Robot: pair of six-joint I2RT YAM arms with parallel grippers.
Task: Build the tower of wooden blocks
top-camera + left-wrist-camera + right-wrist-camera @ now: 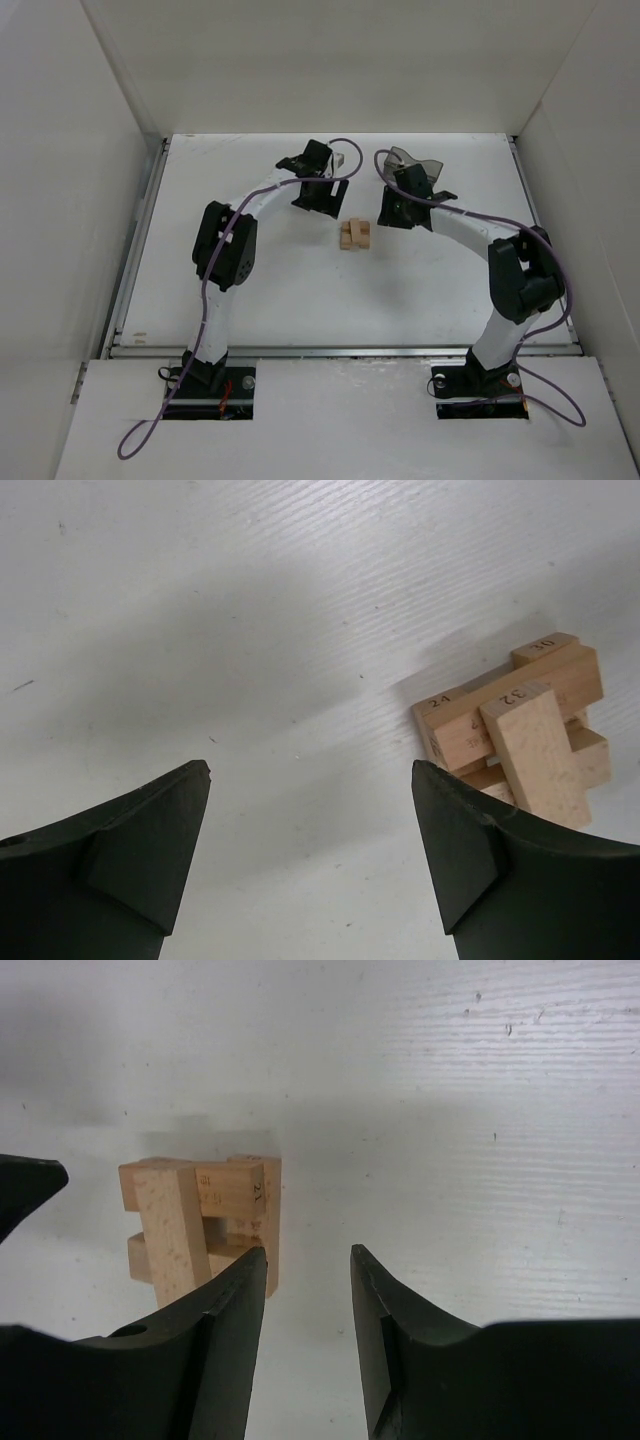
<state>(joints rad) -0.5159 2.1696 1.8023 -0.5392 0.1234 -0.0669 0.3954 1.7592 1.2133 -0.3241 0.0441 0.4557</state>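
At counter (250, 300) centre: tower (355, 235), a few crossed layers of wood blocks (535, 755).
Left jaws spread wide, empty; right jaws narrowly parted, empty (both flank the stack, clear of it). Step judged: hands approaching the stack, no loose block in view; next needs them moved gently.

Wood blocks (455, 732) in the tower (535, 750) bear numbers 24 and 22.

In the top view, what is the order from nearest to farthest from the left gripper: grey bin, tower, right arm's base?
1. tower: close, to its right.
2. grey bin: farther right, at the back.
3. right arm's base: near edge.
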